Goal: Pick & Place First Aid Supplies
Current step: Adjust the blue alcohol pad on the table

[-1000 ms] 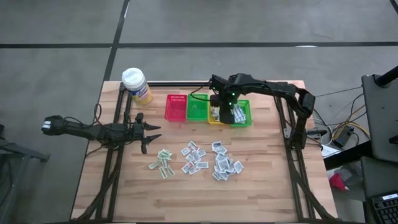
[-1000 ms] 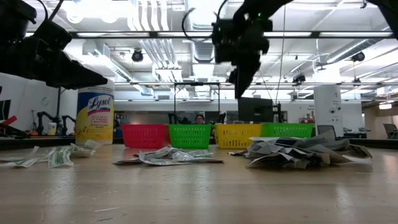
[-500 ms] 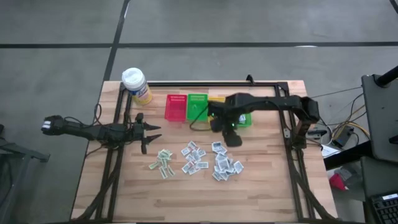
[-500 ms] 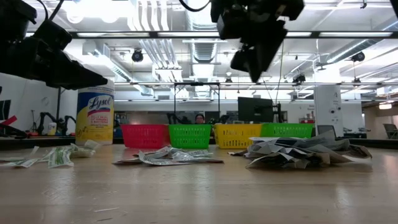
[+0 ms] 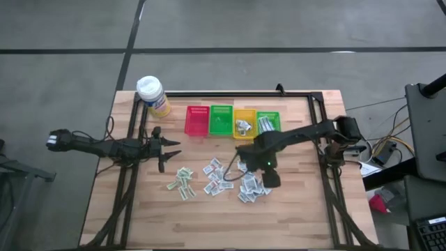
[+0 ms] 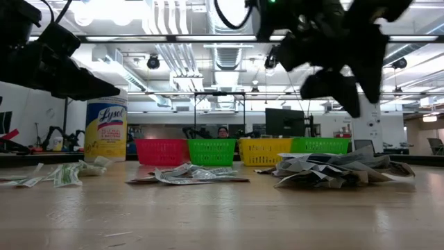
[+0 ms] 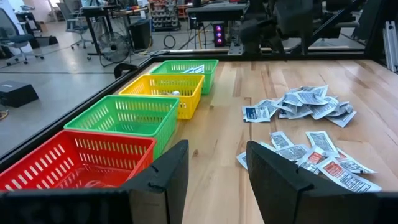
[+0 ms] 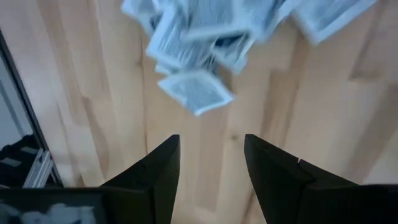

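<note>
Now right gripper, fingers wide and empty, hovers over right packet pile; next, descend and pinch one packet; left gripper waits, fingers apart.

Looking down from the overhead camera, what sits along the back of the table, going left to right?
Yellow bottle with a white cap → red basket → green basket → yellow basket → a second green basket.

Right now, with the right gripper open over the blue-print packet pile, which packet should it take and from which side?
Take the loose packet at the pile's edge, from straight above, fingers across its short sides. Its outer part lies on bare wood clear of its neighbours, so a pinch there probably lifts one packet only. The right gripper hangs open near that edge.
</note>
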